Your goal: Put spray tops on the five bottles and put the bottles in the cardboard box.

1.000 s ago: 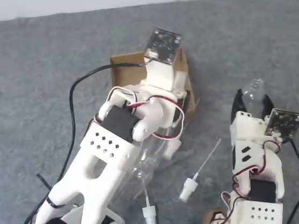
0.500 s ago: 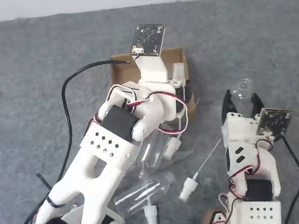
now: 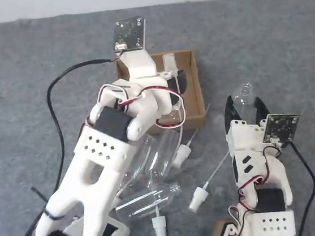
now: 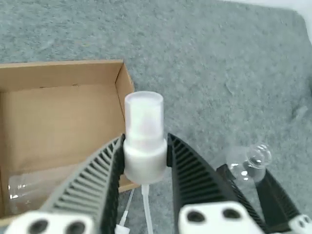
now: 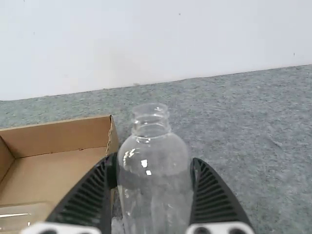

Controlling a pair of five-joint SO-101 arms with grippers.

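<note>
My left fingers (image 4: 114,156) are clamping a spray top (image 4: 144,124) by its collar, nozzle up, with the tube (image 4: 146,204) dangling underneath. Right now it's hanging over the edge of the box (image 3: 196,88), well apart from where it needs to go. My right fingers (image 5: 105,178) are squeezing an open bottle (image 5: 152,170) round the body. It's upright with the neck free above them, just beside the box wall.

So I'm treating this as the mating step. I'm planning on carrying the top across until it's hovering straight above the neck and only then lowering it, so the tube is going in first. That tube looks thin and bendy, and I reckon coming in at an angle means it's catching on the rim and folding. The right arm should be doing nothing except holding the bottle plumb. Once the collar is sitting on the neck, I'm guessing a gentle push or twist, nothing forceful, or the bottle is slipping.

One capless-or-not bottle (can't tell) (image 4: 29,187) is lying in the box. Spare bottles (image 3: 161,154) and loose tops (image 3: 198,197) are waiting on the surface (image 3: 22,82).
</note>
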